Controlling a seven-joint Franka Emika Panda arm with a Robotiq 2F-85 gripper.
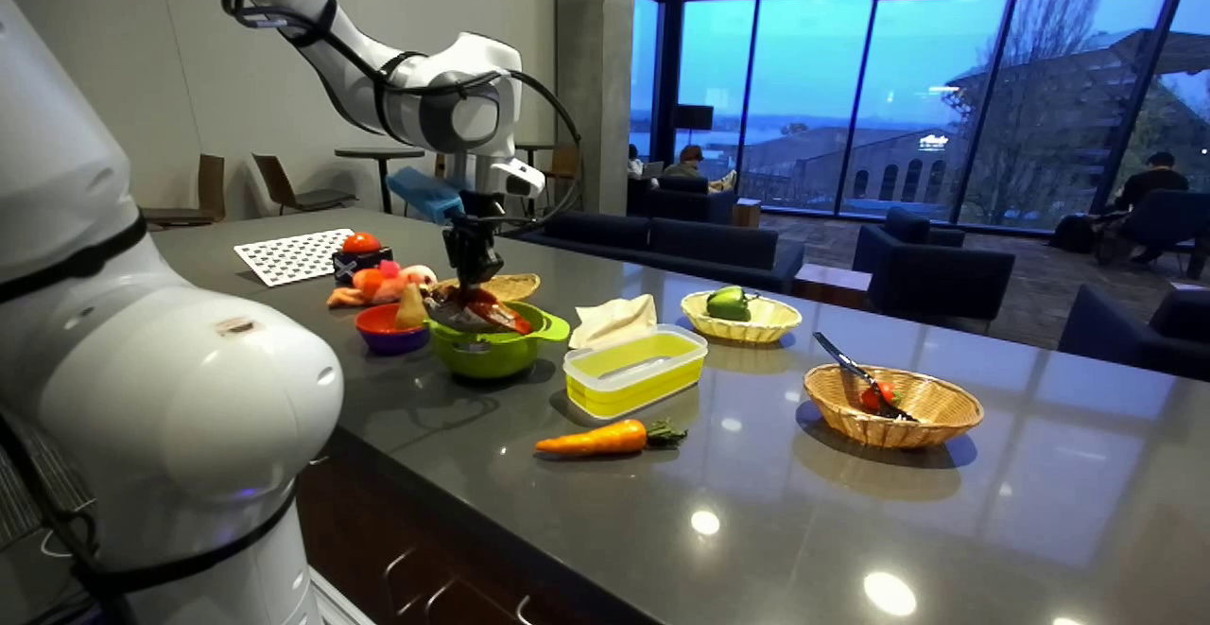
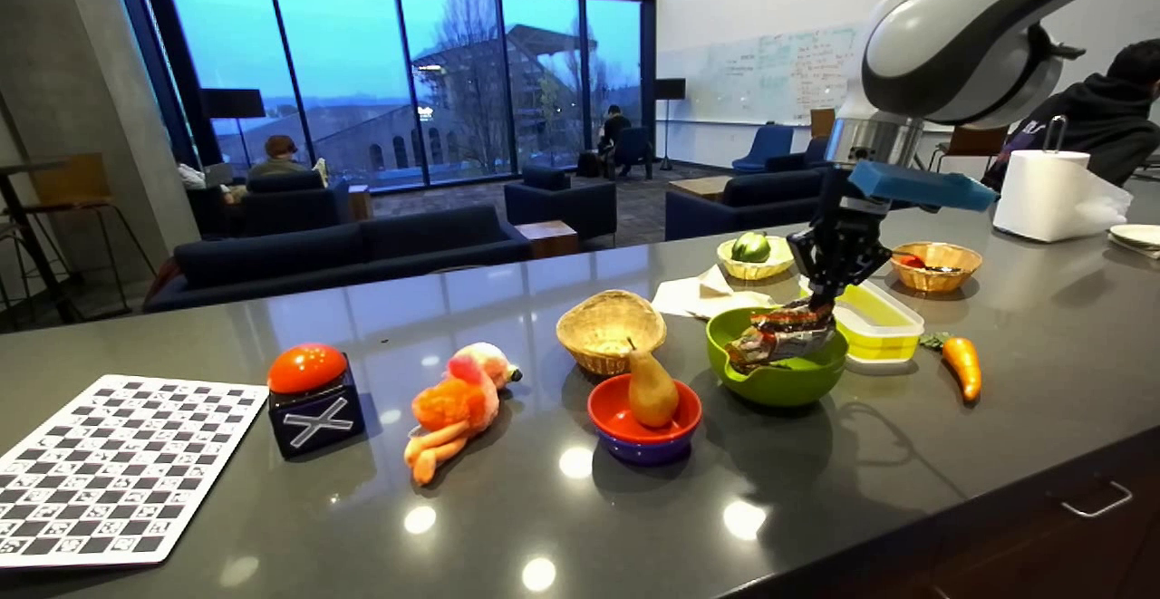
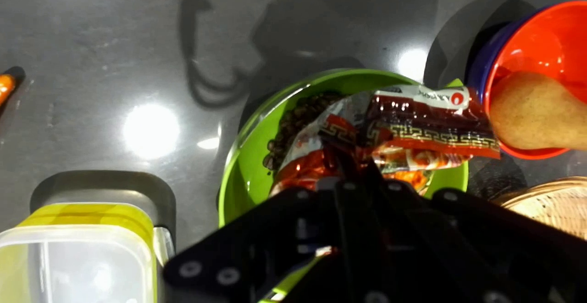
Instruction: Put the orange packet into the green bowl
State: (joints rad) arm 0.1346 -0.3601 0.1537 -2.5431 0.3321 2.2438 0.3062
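My gripper (image 2: pixel 821 298) is shut on the orange packet (image 2: pixel 787 334), a crinkled foil pouch with red-orange, dark and printed parts. The packet hangs over the green bowl (image 2: pixel 787 391); its lower end sits below the rim, in an exterior view. In the wrist view, the packet's printed end (image 3: pixel 426 119) reaches past the rim towards the red bowl, and the gripper (image 3: pixel 357 164) pinches its middle. Dark brown beans (image 3: pixel 298 119) show inside the bowl beside the packet. Whether the packet touches the bowl is hidden.
A yellow rectangular container (image 1: pixel 605 400) stands close to the green bowl. On its opposite side are a red bowl (image 2: pixel 612 410) with a pear (image 2: pixel 652 391) and a wicker basket (image 2: pixel 594 334). A carrot (image 1: pixel 600 439) lies near the table's front edge. A beige cloth (image 1: pixel 613 322) lies behind.
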